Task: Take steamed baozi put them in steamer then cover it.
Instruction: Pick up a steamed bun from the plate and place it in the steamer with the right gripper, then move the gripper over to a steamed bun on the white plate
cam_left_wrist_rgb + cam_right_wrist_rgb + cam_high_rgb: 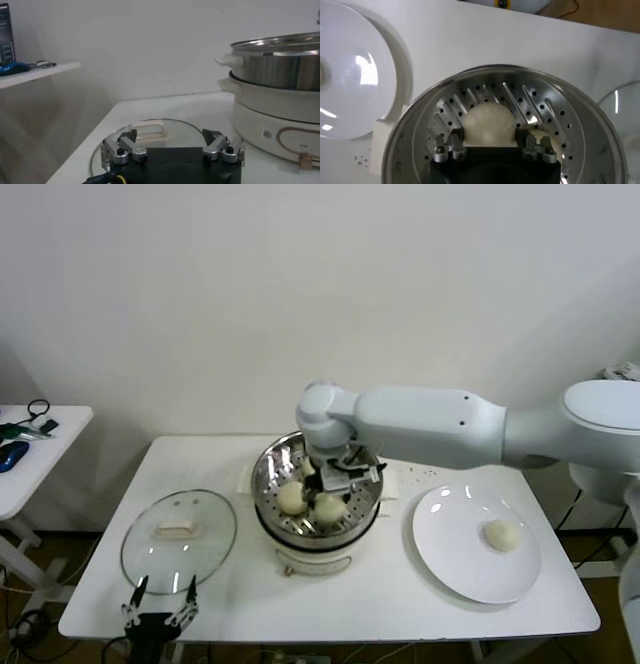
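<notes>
Head view: two baozi (309,502) are seen in the steamer (268,474), a third pinched by the right gripper (490,145); one remains on the plate (450,559). The cover (178,541) lies unplaced, the left gripper (159,610) spread.

A bare test room or lab rather than a home kitchen: a plain white wall stands behind the white folding tabletop (330,604) bearing the steamer (312,534), with cables on the floor beneath and a tool-strewn side table (40,454) off to the steamer's left.
</notes>
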`<act>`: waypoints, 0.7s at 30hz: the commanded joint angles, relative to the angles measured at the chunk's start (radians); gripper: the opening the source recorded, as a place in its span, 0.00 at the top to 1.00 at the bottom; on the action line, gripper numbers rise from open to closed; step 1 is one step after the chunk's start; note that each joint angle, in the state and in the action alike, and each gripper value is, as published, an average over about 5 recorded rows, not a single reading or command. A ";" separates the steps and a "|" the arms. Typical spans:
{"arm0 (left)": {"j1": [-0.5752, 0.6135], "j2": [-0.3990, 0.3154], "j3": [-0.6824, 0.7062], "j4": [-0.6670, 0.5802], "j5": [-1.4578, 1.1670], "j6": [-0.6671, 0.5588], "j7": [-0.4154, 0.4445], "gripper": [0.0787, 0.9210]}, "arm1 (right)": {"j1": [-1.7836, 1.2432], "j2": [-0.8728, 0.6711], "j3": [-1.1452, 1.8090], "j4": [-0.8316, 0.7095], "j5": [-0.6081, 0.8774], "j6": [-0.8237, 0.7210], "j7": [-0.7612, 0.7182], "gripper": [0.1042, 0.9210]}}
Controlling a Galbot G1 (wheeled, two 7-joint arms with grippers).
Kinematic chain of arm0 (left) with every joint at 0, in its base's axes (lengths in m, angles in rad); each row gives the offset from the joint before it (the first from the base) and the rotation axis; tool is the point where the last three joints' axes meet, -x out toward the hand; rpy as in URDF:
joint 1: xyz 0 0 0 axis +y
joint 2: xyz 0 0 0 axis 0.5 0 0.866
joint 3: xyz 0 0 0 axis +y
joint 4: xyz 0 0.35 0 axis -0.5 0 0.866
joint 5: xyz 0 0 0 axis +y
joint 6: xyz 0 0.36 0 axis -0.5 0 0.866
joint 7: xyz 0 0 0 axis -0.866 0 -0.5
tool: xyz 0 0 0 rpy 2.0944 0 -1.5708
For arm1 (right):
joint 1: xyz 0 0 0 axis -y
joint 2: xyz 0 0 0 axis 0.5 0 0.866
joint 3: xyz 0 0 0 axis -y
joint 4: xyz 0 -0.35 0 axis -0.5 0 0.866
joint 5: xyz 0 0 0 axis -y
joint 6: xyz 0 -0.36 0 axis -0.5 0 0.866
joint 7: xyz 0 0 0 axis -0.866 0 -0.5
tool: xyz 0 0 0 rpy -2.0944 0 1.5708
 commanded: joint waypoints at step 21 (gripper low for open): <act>-0.008 -0.005 0.008 0.004 -0.002 0.001 -0.006 0.12 | 0.124 -0.159 0.035 -0.017 0.117 -0.123 0.090 0.12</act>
